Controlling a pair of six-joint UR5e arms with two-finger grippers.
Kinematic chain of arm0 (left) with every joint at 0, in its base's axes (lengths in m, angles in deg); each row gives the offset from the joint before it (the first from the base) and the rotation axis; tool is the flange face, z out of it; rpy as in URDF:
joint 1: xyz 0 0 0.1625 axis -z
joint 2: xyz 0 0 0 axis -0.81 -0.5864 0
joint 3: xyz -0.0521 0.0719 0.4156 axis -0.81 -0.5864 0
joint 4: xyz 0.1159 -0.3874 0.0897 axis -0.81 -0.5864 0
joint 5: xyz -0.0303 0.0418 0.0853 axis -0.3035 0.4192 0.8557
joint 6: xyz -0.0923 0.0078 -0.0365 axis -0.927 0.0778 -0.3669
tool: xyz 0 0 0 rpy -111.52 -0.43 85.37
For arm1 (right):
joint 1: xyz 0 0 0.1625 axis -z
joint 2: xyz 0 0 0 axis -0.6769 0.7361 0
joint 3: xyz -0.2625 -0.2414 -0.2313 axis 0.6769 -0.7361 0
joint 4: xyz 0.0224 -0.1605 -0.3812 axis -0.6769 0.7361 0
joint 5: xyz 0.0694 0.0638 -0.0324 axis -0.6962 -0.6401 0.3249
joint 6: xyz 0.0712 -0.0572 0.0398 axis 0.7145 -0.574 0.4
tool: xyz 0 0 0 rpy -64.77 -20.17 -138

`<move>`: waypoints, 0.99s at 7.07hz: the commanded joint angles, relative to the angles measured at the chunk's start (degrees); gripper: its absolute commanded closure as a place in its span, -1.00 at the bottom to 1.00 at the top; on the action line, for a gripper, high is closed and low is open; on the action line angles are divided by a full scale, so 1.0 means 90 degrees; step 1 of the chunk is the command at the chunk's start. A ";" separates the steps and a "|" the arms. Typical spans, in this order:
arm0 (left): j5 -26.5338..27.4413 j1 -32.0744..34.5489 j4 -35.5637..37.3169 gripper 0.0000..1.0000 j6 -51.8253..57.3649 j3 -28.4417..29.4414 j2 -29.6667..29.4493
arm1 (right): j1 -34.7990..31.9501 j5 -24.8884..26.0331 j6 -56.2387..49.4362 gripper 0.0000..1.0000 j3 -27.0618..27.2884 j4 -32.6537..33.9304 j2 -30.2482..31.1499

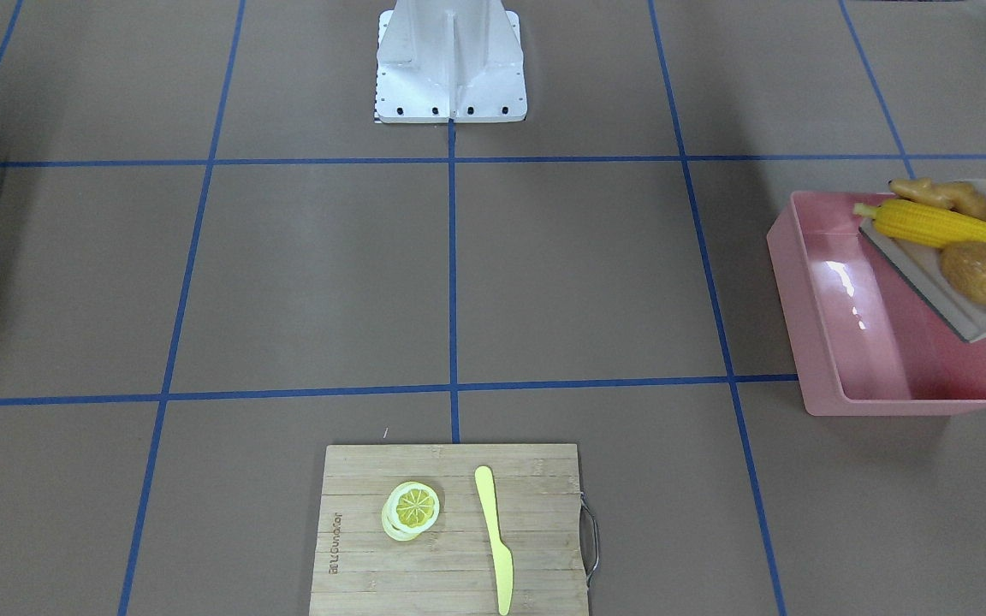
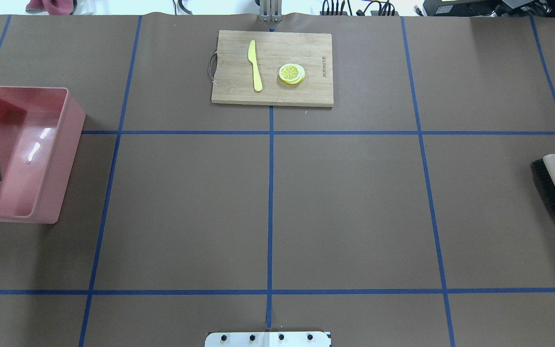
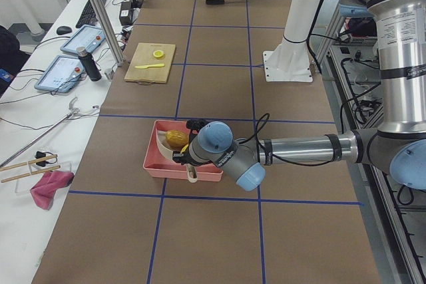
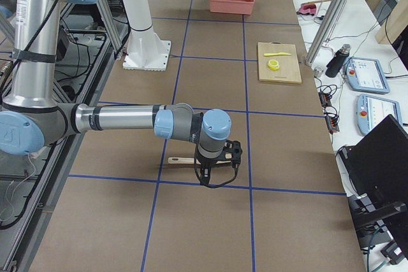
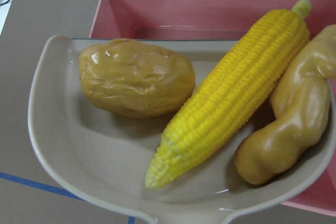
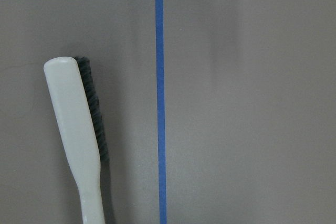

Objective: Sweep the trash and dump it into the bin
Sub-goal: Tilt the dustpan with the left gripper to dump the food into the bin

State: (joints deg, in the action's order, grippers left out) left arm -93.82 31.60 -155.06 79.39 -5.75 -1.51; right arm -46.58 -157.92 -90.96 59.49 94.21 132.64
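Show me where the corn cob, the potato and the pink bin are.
corn cob (image 5: 231, 93), left wrist view, middle of its kernels.
potato (image 5: 136, 77), left wrist view, its glossy top.
pink bin (image 1: 929, 406), front-facing view, outer face of its near wall.

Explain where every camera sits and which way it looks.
Front-facing: across the table, facing the base; no arms.
Overhead: behind the robot, looking down; base only.
Exterior left: left end; left arm at the bin.
Exterior right: right end; right arm over the brush.
Left wrist: onto the dustpan with trash; no body.
Right wrist: onto the brush; no body.
Front-facing and overhead share the cutting board.
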 commanded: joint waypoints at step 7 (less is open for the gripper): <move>0.1856 -0.0303 0.0000 1.00 0.2429 -0.0350 -0.0605 | -0.0013 0.0791 0.1837 -1.00 -0.0355 -0.1007 -0.0127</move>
State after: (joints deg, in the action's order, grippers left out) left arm -78.32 29.31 -155.07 100.67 -8.60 -6.12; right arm -46.70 -150.92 -74.53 56.46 85.65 131.49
